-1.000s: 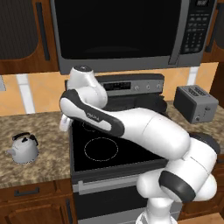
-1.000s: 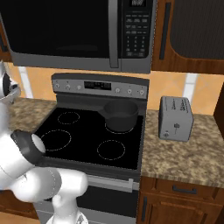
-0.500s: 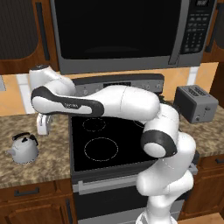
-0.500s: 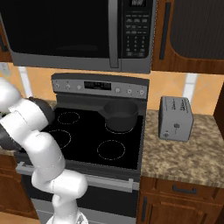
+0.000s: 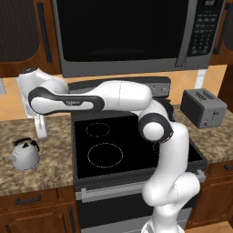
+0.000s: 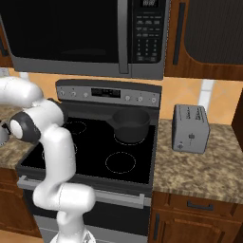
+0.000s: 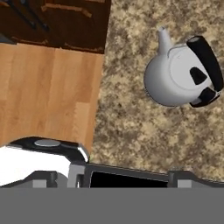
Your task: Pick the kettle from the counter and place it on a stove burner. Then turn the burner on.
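Your gripper [image 5: 41,129] hangs over the counter [image 5: 50,168] to the left of the cooktop [image 5: 132,148], pointing straight down. Its white fingers [image 5: 42,127] are hard to separate in the left base view and no fingertips are clear in the hand view, so go by this: the jaws are spread as wide as they go and nothing sits between them.

The kettle [image 5: 25,154] stands upright on the granite, below your hand and a little nearer the counter's front edge, apart from the fingers and untouched. In the hand view the kettle [image 7: 181,74] lies toward the upper right, off the hand's axis, with its short spout aiming at the top of that view and its dark arched handle running across the lid on the right side. Bare speckled counter [image 7: 135,131] lies directly under the hand, and the counter's edge with the wooden floor [image 7: 48,92] beyond it falls to the left in that view.

The stove burner [image 5: 105,155], the widest dotted ring, sits at the front left of the glass, to the right of your hand, well apart from the kettle and with nothing on it. In the right base view a dark pot [image 6: 129,126] sits on a rear ring, and a toaster [image 6: 190,128] stands on the counter at the far side of the cooktop from your hand.
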